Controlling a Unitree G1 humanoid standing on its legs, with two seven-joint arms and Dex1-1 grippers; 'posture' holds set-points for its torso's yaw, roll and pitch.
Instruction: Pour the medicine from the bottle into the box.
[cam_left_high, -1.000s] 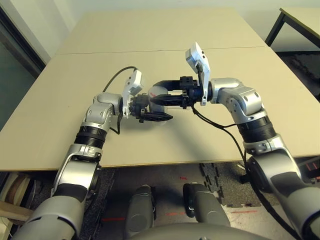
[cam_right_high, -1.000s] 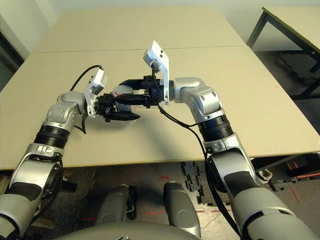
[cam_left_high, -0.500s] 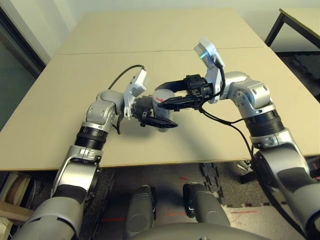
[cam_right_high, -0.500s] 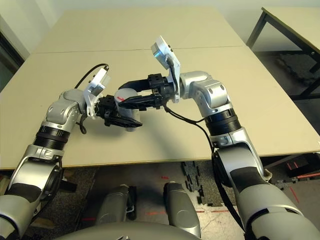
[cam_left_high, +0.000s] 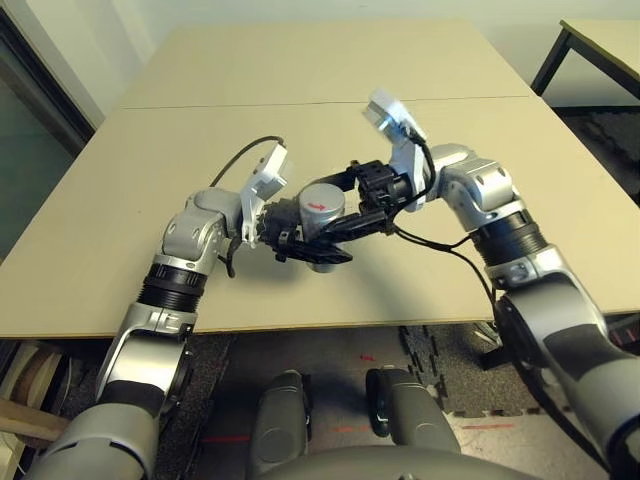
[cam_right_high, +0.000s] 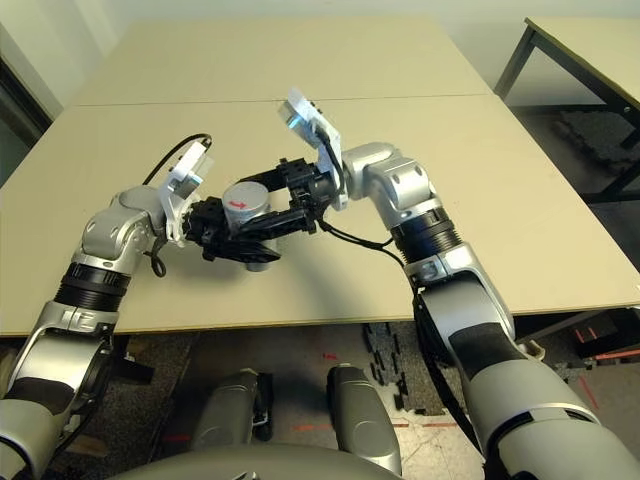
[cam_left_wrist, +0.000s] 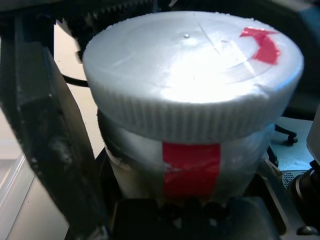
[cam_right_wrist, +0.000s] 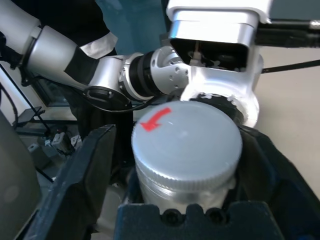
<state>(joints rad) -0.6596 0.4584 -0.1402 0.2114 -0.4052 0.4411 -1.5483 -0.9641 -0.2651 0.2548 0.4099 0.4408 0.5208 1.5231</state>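
Left gripper (cam_left_high: 300, 238) fingers clamping small silver-grey cylindrical bottle (cam_left_high: 318, 210) with red mark, above beige desk (cam_left_high: 300, 120). Right gripper (cam_right_wrist: 185, 165) fingers standing wide around its ribbed grey cap (cam_right_wrist: 186, 145). Cap still on; unscrewing and pouring left.

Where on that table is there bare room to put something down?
The far half of the table beyond the seam, and both side stretches outside the arms, look bare. It is crowded at the middle near edge, where both pincers meet around the bottle.
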